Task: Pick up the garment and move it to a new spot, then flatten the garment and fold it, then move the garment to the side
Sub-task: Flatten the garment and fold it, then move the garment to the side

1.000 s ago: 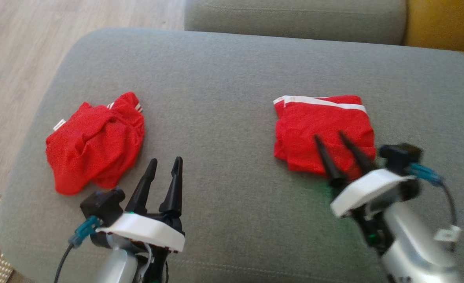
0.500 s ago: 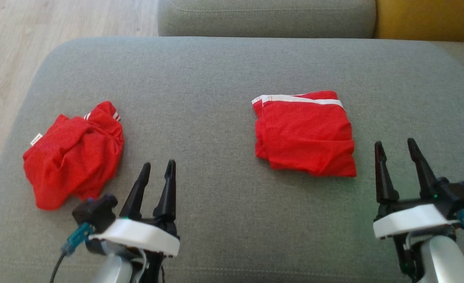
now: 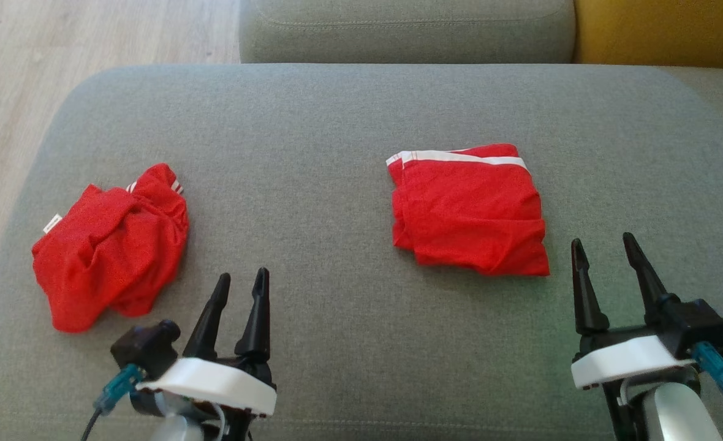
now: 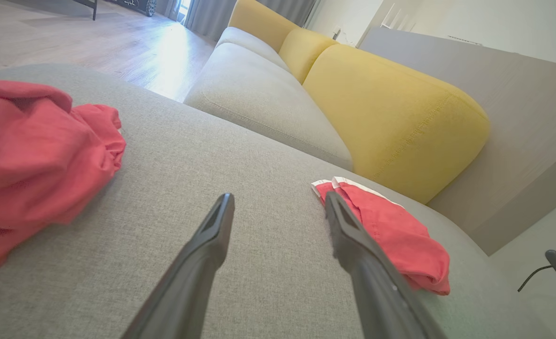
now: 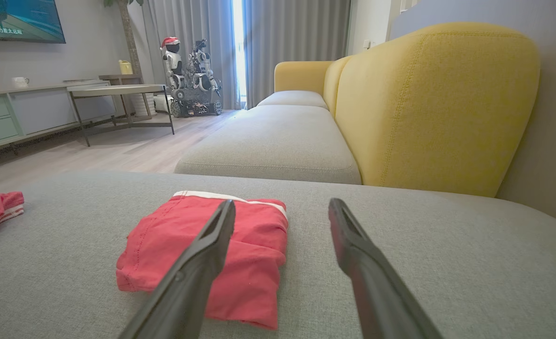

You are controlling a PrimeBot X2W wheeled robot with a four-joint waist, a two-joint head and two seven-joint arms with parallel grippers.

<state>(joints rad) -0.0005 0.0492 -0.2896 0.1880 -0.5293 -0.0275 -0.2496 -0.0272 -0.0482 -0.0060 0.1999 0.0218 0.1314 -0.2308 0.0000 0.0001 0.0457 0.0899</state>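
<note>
Leftmost, a strip of pale wood floor (image 3: 61,37) runs past the gray sofa cushion (image 3: 337,116). On the cushion's left part lies a crumpled red garment (image 3: 107,245), bunched in a heap with a small white tag (image 3: 52,223) at its outer edge. Just right of it and nearer the robot, the left gripper (image 3: 243,274) hovers above bare fabric. Its two dark fingers are spread apart and hold nothing, and the heap is close beside it but not touched. Right of the middle lies a folded red garment (image 3: 469,211), a fairly flat rectangle with a white stripe (image 3: 459,157) along its far edge. Further right, the right gripper (image 3: 603,239) hangs near the folded piece's near right corner, clear of it, fingers likewise apart and empty. At the far right a yellow backrest (image 3: 662,30) stands behind the cushion.
</note>
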